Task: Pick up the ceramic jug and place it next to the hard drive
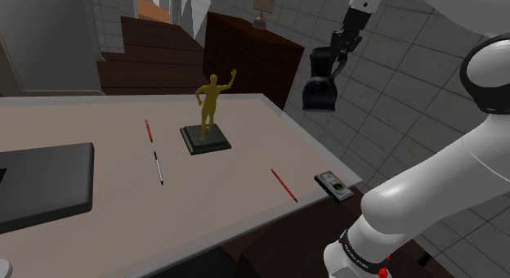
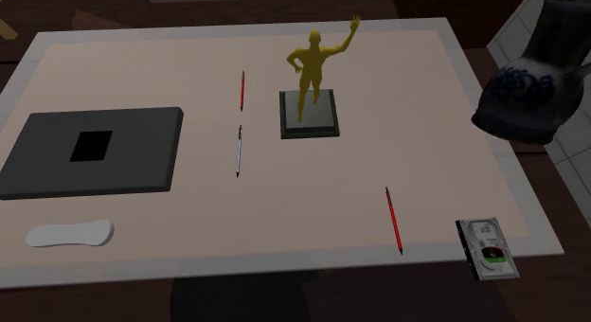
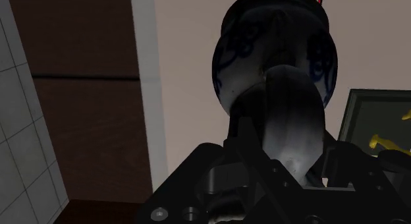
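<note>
My jaws pinch the handle of the blue-patterned jug (image 3: 273, 58), which hangs from my gripper (image 1: 327, 57) in the air beyond the table (image 1: 82, 121) edge, well apart from the hard drive (image 2: 490, 249) at its corner; I should carry it steadily across, lower it upright beside the drive, clear of the red pen (image 2: 393, 219)
</note>
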Tool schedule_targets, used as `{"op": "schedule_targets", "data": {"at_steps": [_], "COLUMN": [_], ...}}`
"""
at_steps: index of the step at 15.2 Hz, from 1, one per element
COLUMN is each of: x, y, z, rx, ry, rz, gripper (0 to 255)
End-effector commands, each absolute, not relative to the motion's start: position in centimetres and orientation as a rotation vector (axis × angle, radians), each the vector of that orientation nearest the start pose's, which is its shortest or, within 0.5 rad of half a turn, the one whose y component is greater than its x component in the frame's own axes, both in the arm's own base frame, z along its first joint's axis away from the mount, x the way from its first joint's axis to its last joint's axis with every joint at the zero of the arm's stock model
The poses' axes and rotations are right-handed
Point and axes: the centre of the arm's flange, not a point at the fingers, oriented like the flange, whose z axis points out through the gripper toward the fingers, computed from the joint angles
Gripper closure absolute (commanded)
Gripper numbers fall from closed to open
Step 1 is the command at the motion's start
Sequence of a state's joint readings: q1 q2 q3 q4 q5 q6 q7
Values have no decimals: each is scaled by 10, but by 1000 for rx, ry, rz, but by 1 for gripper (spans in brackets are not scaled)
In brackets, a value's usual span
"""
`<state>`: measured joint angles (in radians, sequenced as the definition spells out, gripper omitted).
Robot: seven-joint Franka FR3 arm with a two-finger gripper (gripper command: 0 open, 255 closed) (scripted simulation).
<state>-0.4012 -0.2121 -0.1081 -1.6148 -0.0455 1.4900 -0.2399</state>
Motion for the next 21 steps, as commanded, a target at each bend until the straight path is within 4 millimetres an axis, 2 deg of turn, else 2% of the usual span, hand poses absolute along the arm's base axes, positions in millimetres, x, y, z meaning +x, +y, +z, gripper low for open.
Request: {"op": "schedule_targets", "data": {"at_steps": [1,3,21], "x": [407,403,403], "y": [-270,-295,-295], "z": [714,723,627], "rx": [-3164,-3164,-3164], "ry": [433,433,433], "rz": [-119,-119,-119], "gripper": [255,255,255]}}
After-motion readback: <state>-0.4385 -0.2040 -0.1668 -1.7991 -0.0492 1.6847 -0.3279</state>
